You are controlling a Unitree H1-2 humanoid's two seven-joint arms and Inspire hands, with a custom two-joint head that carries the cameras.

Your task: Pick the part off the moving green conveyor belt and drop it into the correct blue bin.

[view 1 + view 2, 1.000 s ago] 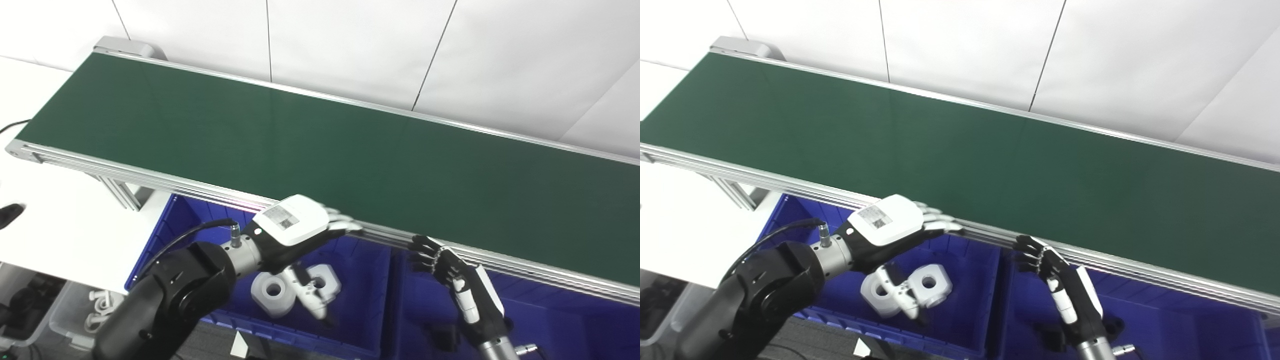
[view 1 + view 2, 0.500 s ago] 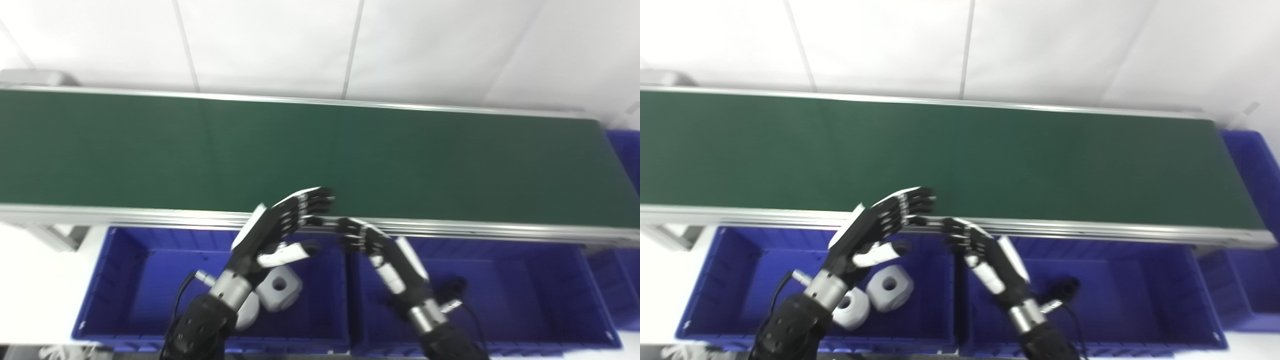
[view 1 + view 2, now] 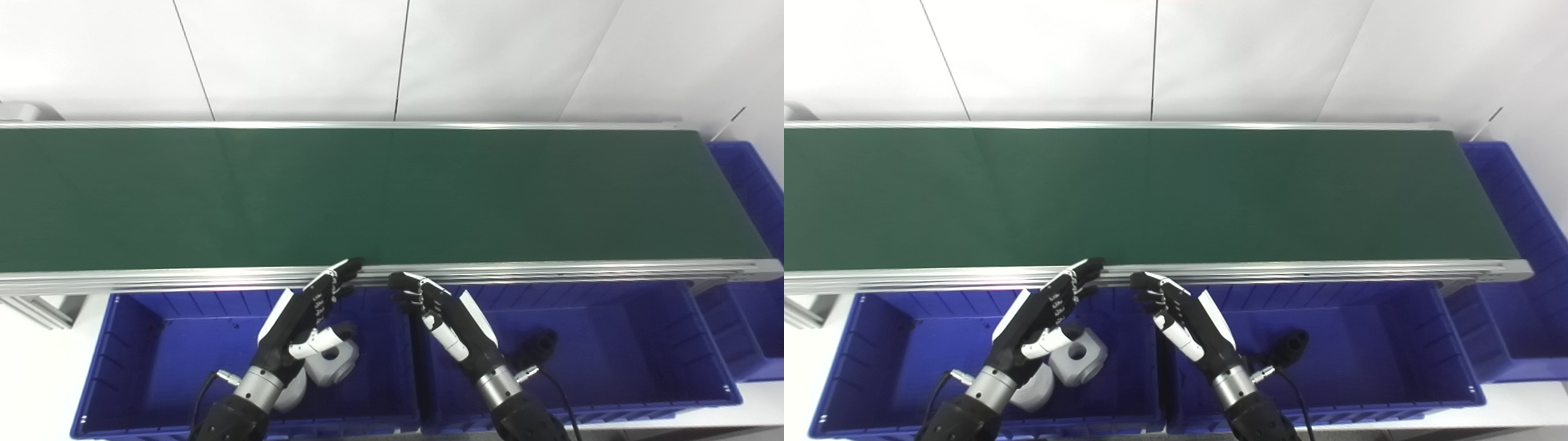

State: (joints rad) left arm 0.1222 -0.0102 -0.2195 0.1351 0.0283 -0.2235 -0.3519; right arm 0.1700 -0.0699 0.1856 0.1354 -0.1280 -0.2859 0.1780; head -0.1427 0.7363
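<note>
Belt (image 3: 392,196) bare across frame; no part on it. Left hand (image 3: 306,318) and right hand (image 3: 444,315) both open, empty, lower centre at near rail, equally near. White parts (image 3: 327,361) lie in left bin (image 3: 153,343).

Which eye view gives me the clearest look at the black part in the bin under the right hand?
The right eye view: the black part lies clear of the right hand on the blue bin floor. In the left eye view the black part shows too, but sits closer against the wrist.
</note>
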